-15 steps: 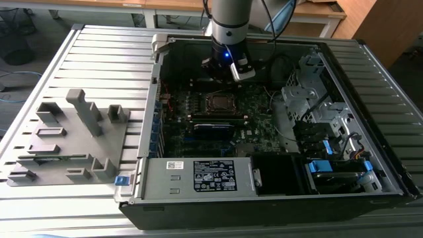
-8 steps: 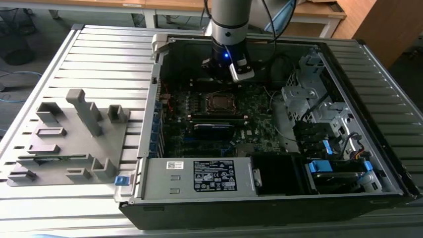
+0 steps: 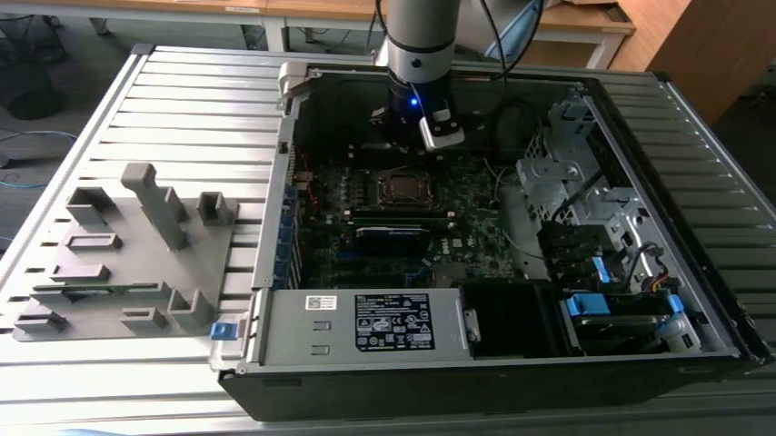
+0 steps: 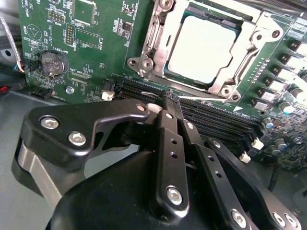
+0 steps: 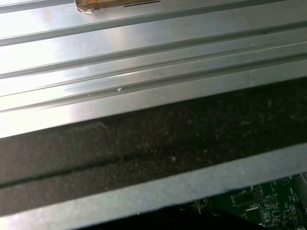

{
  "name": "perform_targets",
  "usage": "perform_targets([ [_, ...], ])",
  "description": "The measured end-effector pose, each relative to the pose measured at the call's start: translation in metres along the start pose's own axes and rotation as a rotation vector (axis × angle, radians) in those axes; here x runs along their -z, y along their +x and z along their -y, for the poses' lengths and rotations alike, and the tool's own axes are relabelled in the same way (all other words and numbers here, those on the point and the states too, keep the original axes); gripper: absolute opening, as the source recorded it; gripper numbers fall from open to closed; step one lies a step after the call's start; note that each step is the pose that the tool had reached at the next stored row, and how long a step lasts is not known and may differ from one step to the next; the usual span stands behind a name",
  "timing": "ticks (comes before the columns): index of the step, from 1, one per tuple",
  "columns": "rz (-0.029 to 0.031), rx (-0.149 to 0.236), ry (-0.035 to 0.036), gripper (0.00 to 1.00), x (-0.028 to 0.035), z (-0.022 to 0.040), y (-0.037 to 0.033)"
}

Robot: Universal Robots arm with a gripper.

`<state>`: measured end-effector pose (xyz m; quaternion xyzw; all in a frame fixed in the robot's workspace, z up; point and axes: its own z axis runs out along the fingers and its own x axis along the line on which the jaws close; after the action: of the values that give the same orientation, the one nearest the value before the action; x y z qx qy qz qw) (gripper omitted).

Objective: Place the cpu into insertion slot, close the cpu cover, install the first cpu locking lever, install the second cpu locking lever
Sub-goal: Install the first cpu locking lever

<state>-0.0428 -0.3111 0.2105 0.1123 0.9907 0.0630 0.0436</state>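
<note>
One arm (image 3: 419,36) upright, gripper (image 4: 169,97) closed, near cpu (image 4: 204,48)

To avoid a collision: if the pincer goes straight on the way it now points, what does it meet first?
Probably the black memory slots just beside the cpu cover; the tip of the shut pincer lies over them in the second wrist view, though depth is unclear.

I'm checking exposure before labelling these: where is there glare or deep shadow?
Second wrist view: the cpu top glares near white, while the gripper is dark in front. First wrist view: the slatted metal surface reflects brightly. Exterior view: the computer case interior sits in shade.
</note>
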Motion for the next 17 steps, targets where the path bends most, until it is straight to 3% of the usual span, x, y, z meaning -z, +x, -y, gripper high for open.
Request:
perform_targets([
  [12, 0.0198, -0.008, -0.0084, 0.11, -0.0008, 0.0006, 0.0019],
  [17, 0.0221, -0.010, -0.0092, 0.11, -0.0010, 0.0008, 0.0027],
])
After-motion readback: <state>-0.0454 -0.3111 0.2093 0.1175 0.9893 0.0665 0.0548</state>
